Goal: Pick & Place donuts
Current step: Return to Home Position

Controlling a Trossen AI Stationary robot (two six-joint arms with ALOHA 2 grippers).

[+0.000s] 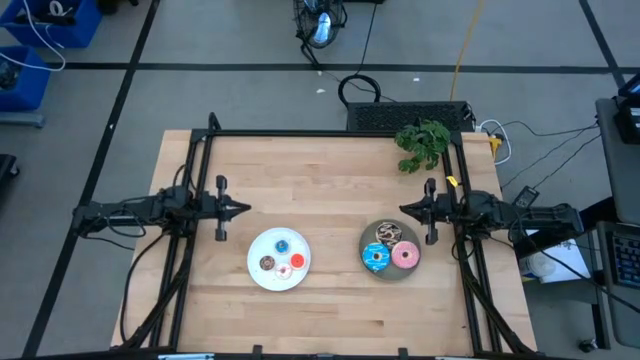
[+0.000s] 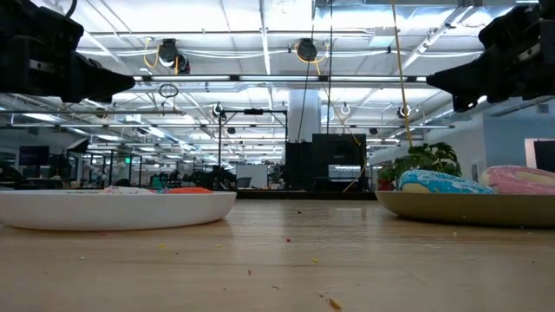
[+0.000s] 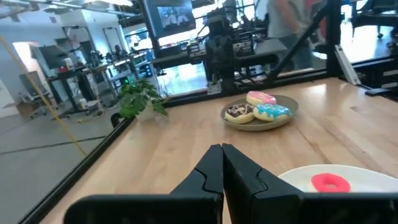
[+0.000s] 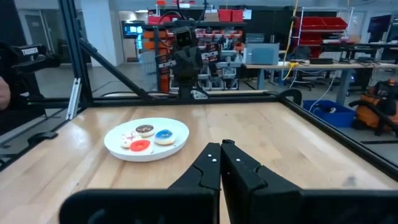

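The white plate [image 1: 262,275] holds the tiny donuts: blue [image 1: 283,246], brown [image 1: 267,263], red [image 1: 297,262] and whitish [image 1: 284,271]. The grey plate [image 1: 388,274] holds the larger donuts: blue [image 1: 376,257], pink [image 1: 405,254] and speckled brown [image 1: 386,234]. My left gripper [image 1: 246,209] is shut and empty, above the table to the far left of the white plate. My right gripper [image 1: 403,209] is shut and empty, above the table just beyond the grey plate. Both plates also show in the wrist views, the white plate [image 4: 118,144] and the grey plate [image 3: 292,107].
A small green plant [image 1: 422,142] stands at the table's far right corner. A black frame [image 1: 330,133] runs along the far edge and both sides. Bare wood lies between the two plates and near the front edge.
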